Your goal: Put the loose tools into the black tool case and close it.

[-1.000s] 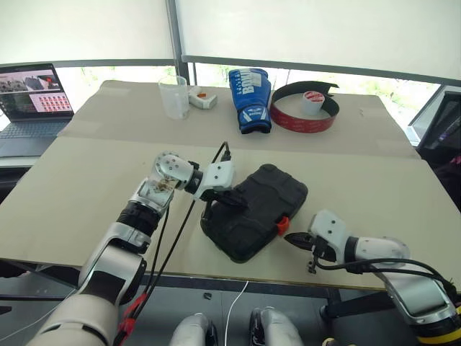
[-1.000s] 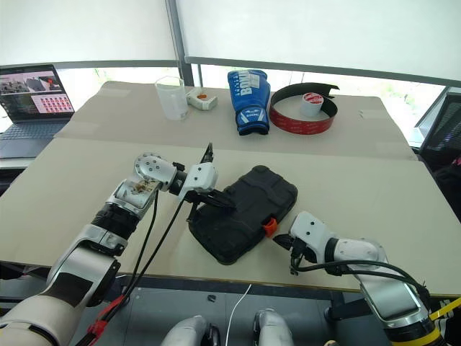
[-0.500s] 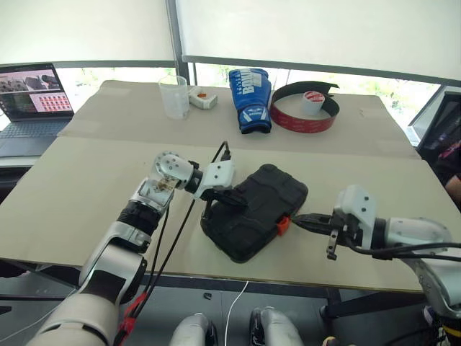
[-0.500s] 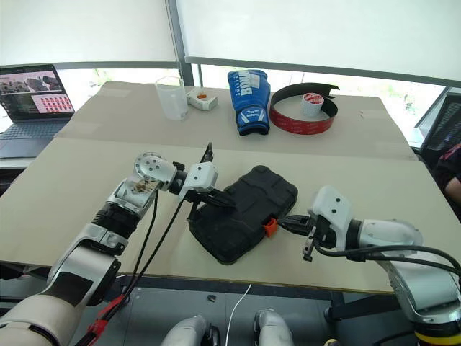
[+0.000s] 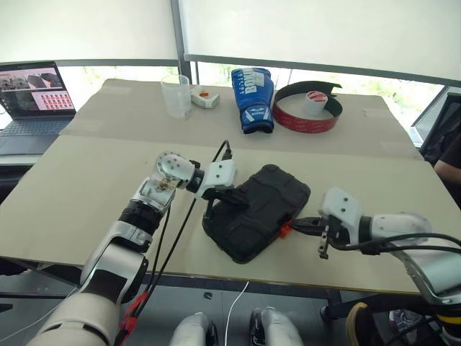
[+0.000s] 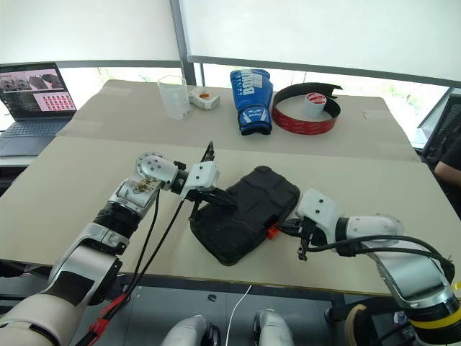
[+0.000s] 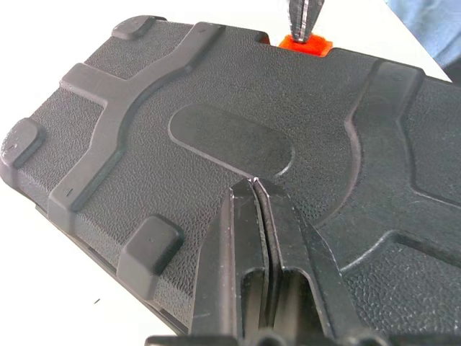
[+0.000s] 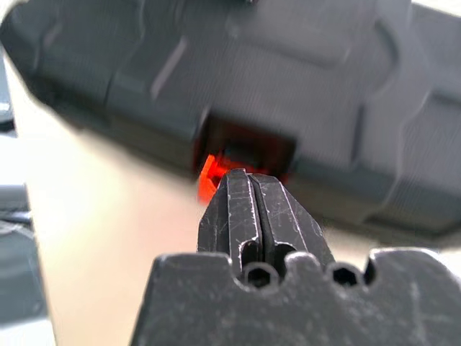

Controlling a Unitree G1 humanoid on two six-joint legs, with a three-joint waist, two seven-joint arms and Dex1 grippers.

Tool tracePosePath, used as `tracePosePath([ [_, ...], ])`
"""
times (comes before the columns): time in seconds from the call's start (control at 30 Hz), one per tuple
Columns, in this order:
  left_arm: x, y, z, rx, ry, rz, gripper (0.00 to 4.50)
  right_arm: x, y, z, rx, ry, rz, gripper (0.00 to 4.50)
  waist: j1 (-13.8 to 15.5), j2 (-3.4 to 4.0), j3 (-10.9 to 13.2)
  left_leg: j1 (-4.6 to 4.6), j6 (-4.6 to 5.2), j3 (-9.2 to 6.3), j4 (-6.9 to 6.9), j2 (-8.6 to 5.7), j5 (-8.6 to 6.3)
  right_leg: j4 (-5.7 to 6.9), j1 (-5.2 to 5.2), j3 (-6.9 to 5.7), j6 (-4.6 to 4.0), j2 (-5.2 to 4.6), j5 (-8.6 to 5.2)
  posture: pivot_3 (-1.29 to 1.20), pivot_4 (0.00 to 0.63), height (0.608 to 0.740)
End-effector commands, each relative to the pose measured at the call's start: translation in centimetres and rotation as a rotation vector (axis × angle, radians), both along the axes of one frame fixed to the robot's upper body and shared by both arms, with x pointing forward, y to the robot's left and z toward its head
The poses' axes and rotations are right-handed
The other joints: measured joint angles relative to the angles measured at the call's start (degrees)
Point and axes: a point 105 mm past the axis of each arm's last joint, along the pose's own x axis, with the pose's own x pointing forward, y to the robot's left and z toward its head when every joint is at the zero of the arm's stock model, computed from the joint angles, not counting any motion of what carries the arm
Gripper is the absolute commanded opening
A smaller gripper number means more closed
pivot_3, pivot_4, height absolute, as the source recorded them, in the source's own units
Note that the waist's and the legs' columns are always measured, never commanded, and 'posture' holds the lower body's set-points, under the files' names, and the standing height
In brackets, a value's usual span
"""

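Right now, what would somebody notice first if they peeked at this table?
Probably the black tool case, lid down near the table's front edge, with both tools on it. The shut left tool rests on its lid, and the shut right tool pokes at its orange latch. Far behind lies a blue boxing glove.

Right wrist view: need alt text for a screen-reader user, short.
The right claw, fingers pressed shut, points at the orange latch set in a notch on the edge of the closed black tool case. The case lies on a tan tabletop.
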Motion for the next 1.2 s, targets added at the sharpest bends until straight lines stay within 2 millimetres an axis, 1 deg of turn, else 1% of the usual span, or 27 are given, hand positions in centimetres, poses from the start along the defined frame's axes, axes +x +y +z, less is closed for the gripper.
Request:
tracePosePath([
  [0.03, 0.1, 0.9, -1.8, 0.068, 0.040, 0.030, 0.08, -0.2, -0.6, 1.4, 0.006, -0.057, -0.028, 0.00, -0.1, 0.00, 0.0, 0.00, 0.00, 0.00, 0.00, 0.00, 0.00, 0.00, 0.00, 0.00, 0.00, 0.00, 0.00, 0.00, 0.150, 0.727],
  [0.1, 0.1, 0.9, -1.8, 0.068, 0.042, 0.029, 0.08, -0.4, -0.9, 1.1, 0.013, -0.050, -0.053, 0.00, -0.1, 0.00, 0.0, 0.02, 0.00, 0.01, 0.00, 0.00, 0.00, 0.01, 0.00, 0.03, 0.01, 0.01, 0.00, 0.00, 0.150, 0.727],
  [0.17, 0.0, 0.7, -1.8, 0.066, 0.041, 0.023, 0.08, -0.7, -1.0, 0.3, 0.013, -0.027, -0.068, 0.00, -0.1, 0.00, 0.0, 0.02, 0.00, 0.00, 0.00, 0.01, 0.00, 0.00, 0.00, 0.02, 0.01, 0.01, 0.00, 0.00, 0.150, 0.727],
  [0.3, -0.1, 0.2, -1.8, 0.061, 0.039, 0.009, 0.08, -1.1, -0.6, -1.5, 0.023, 0.009, -0.081, 0.00, 0.0, 0.00, 0.0, 0.00, 0.00, 0.00, -0.01, 0.01, 0.00, -0.01, 0.00, 0.01, 0.01, 0.01, 0.00, 0.00, 0.150, 0.727],
  [0.4, -0.2, -0.3, -1.7, 0.058, 0.036, -0.005, 0.08, -0.6, -0.1, -2.6, 0.035, 0.016, -0.100, 0.00, 0.0, 0.00, 0.0, 0.01, 0.00, 0.01, 0.00, 0.01, 0.00, -0.01, 0.00, 0.02, 0.02, 0.01, -0.01, 0.00, 0.150, 0.727],
  [0.47, -0.2, -0.5, -1.7, 0.061, 0.031, -0.014, 0.08, -0.1, 0.2, -2.9, 0.027, 0.001, -0.100, 0.00, 0.0, 0.00, 0.0, 0.01, 0.00, 0.01, 0.00, 0.01, 0.00, -0.01, 0.00, 0.02, 0.03, 0.01, -0.01, 0.00, 0.150, 0.727],
  [0.53, -0.3, -0.6, -1.8, 0.067, 0.024, -0.022, 0.08, 0.5, 0.6, -2.4, 0.032, -0.024, -0.092, 0.00, 0.0, 0.00, 0.0, -0.01, 0.00, 0.01, 0.00, 0.00, 0.00, -0.01, -0.02, 0.02, 0.04, 0.01, -0.01, 0.00, 0.150, 0.727],
  [0.63, -0.3, -0.6, -2.0, 0.077, 0.018, -0.027, 0.08, 1.5, 1.4, -1.1, 0.064, -0.061, -0.081, 0.00, 0.0, 0.00, 0.0, -0.03, 0.00, 0.01, 0.00, 0.00, 0.00, -0.02, -0.03, 0.01, 0.04, 0.01, -0.01, 0.00, 0.150, 0.727],
  [0.9, -0.5, -0.6, -2.9, 0.102, 0.015, -0.042, 0.08, 2.6, 3.3, 2.4, 0.098, -0.145, -0.010, 0.00, -0.4, 0.00, 0.0, -0.06, 0.00, 0.00, 0.00, 0.01, 0.00, -0.01, -0.07, 0.01, 0.03, 0.02, 0.01, 0.00, 0.150, 0.727],
  [1.03, -0.9, -0.7, -4.1, 0.142, 0.004, -0.067, 0.08, 2.7, 3.5, 2.5, 0.066, -0.159, 0.018, 0.00, -0.6, 0.00, 0.0, -0.05, -0.01, 0.00, 0.00, 0.01, 0.00, 0.00, -0.08, 0.01, 0.03, 0.02, 0.01, 0.00, 0.150, 0.727],
  [1.13, -1.1, -0.7, -4.7, 0.153, 0.006, -0.077, 0.08, 2.8, 3.6, 2.6, 0.060, -0.160, 0.026, 0.00, -0.7, 0.00, 0.0, -0.06, 0.00, 0.03, 0.00, 0.00, 0.00, 0.00, -0.07, 0.01, 0.03, 0.02, 0.02, 0.00, 0.150, 0.727],
  [1.2, -1.4, -0.7, -5.0, 0.161, 0.007, -0.086, 0.08, 2.9, 3.4, 2.5, 0.025, -0.169, 0.043, 0.00, -0.7, 0.02, 0.0, -0.03, -0.01, 0.03, 0.00, 0.01, 0.00, 0.01, -0.06, 0.02, 0.03, 0.01, 0.02, 0.00, 0.150, 0.727],
])
